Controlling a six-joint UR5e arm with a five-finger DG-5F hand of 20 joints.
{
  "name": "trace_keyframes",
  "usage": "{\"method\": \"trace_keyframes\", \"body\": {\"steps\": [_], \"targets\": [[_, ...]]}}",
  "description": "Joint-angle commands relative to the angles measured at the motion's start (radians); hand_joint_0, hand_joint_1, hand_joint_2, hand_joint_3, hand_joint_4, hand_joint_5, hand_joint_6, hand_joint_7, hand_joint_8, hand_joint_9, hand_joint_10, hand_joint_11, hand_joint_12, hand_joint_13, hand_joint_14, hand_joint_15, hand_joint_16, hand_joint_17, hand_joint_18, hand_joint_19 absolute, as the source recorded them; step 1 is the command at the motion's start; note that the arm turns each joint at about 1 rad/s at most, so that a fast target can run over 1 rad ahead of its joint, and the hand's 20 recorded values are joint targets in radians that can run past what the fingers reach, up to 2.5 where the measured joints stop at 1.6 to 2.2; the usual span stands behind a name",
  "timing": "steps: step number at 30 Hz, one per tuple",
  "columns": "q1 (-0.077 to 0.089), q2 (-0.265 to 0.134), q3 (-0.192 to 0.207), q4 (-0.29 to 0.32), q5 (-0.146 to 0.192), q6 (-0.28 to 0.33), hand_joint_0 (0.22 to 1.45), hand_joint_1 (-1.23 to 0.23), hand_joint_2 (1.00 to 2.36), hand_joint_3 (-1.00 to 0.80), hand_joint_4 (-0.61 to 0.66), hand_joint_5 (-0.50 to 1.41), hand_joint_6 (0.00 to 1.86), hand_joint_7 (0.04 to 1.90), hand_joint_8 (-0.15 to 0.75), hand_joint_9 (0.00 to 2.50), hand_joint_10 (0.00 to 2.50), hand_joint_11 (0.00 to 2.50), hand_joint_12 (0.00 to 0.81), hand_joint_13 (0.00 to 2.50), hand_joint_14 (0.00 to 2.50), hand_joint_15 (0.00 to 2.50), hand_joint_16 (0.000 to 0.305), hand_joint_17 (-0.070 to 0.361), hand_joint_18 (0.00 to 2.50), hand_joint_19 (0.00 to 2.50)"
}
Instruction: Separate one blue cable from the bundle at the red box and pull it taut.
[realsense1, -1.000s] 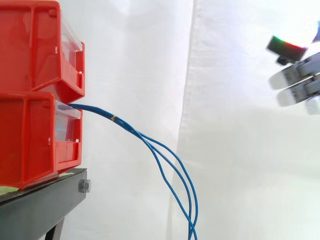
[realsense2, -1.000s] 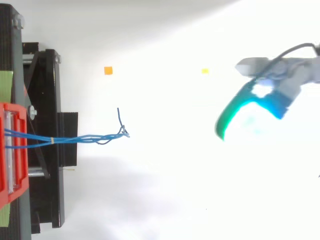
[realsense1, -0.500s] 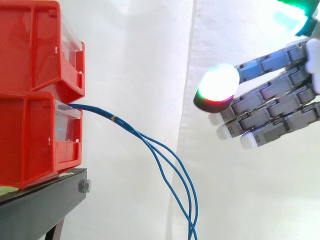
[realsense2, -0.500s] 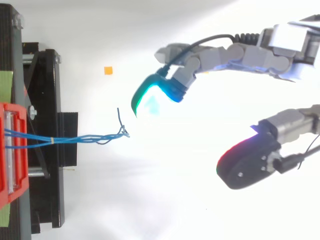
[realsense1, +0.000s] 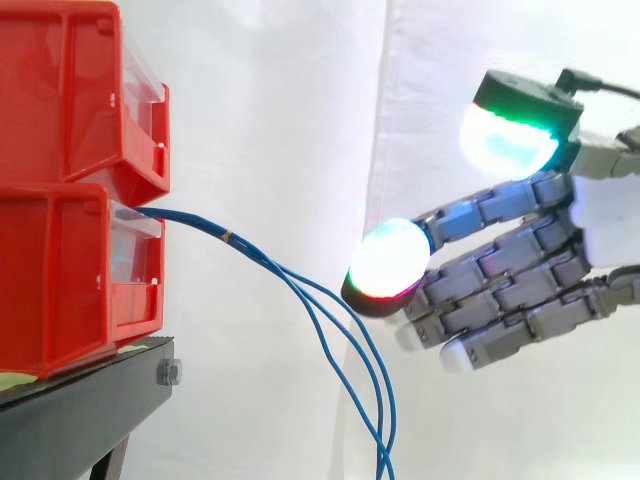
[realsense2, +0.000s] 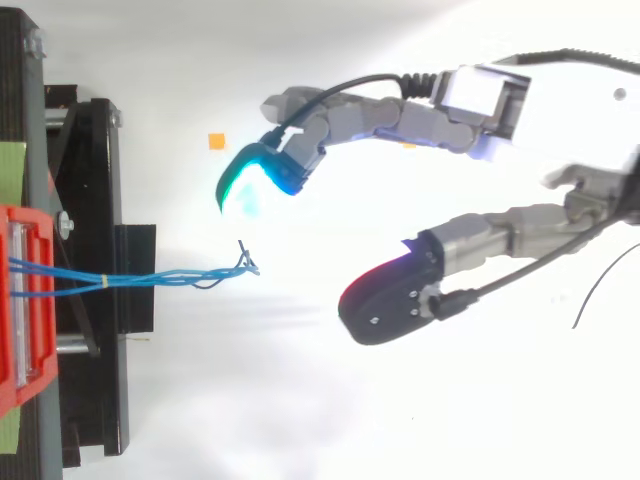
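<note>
Several thin blue cables (realsense1: 300, 295) leave the lower red bin (realsense1: 70, 270) as a bundle held by a small yellow band (realsense1: 227, 238), then spread and hang down to the right. From above the blue cables (realsense2: 170, 277) run right from the red bin (realsense2: 22, 310) and end in a loose tangle (realsense2: 245, 262). My hand (realsense1: 520, 270) comes in from the right, open, its fingers stretched towards the cables and holding nothing. In the top view the hand (realsense2: 480, 95) has a green-glowing fingertip (realsense2: 245, 185) above the tangle and a red-edged pad (realsense2: 385, 300) to its right, clear of the cables.
Two red bins are stacked on a black stand (realsense1: 90, 400) at the left, the upper bin (realsense1: 80, 90) above the lower. A white curtain hangs behind. Small orange (realsense2: 216, 141) and yellow marks lie on the white floor.
The hand has come in from the right edge towards the cables and dropped lower. Its fingers spread out straight. The cables have not moved.
</note>
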Motion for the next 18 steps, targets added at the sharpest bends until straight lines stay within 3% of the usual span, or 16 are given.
{"method": "trace_keyframes", "body": {"steps": [1,2,8,12,18], "targets": [[0.002,-0.024,0.004,0.028,0.004,-0.002,0.57,-0.6,1.0,-0.5,0.19,-0.27,0.5,0.7,0.271,0.12,0.0,0.01,0.344,0.0,0.0,0.04,0.048,0.107,0.07,0.22],[0.004,-0.047,0.004,0.043,0.009,0.001,0.57,-0.6,1.0,-0.5,0.19,-0.27,0.5,0.7,0.272,0.12,0.0,0.01,0.343,0.0,0.0,0.05,0.048,0.107,0.08,0.22],[0.002,-0.072,0.01,0.078,0.009,-0.004,0.57,-0.6,1.0,-0.5,0.2,-0.26,0.5,0.71,0.272,0.11,0.0,0.01,0.343,0.0,0.0,0.05,0.048,0.107,0.07,0.21],[-0.004,-0.122,0.056,0.062,0.004,-0.002,0.57,-0.61,1.0,-0.5,0.2,-0.26,0.5,0.71,0.272,0.11,0.0,0.01,0.342,0.0,0.0,0.05,0.048,0.107,0.07,0.22],[-0.015,-0.153,0.096,0.065,-0.023,-0.013,0.57,-0.61,1.0,-0.5,0.2,-0.26,0.5,0.71,0.272,0.11,0.0,0.0,0.344,0.0,0.0,0.05,0.048,0.108,0.07,0.22]]}}
